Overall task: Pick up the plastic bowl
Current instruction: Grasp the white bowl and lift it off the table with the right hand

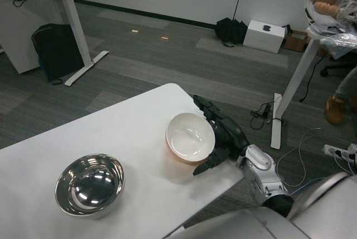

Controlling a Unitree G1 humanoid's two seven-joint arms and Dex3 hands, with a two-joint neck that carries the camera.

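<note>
Nearest you, low on the right, your right forearm [266,178] reaches up and left to your right hand [222,137], which sits at the right side of the plastic bowl [190,137]. You can see fingers [204,105] curving round the bowl's far right edge and others [207,165] curling under its near right edge, so the hand cups the bowl from that side; you cannot tell for sure whether the grip is firm. That bowl, white inside with an orange-tinted outside, rests on the white table [134,133] close to its far right corner, upright and tipped slightly towards you.

Your left hand is out of view.

Well apart to the left, near the table's front edge, stands a shiny metal bowl [90,184], upright; nothing lies between the two bowls.

Beyond the table you see grey carpet, a black bag [56,49] by a desk leg at the left, a folded black umbrella [231,28] and a white box [264,35] against the far wall, and cables [304,149] on the floor at the right. At the right edge a person's shoe [334,109] shows beside another desk [312,49].
</note>
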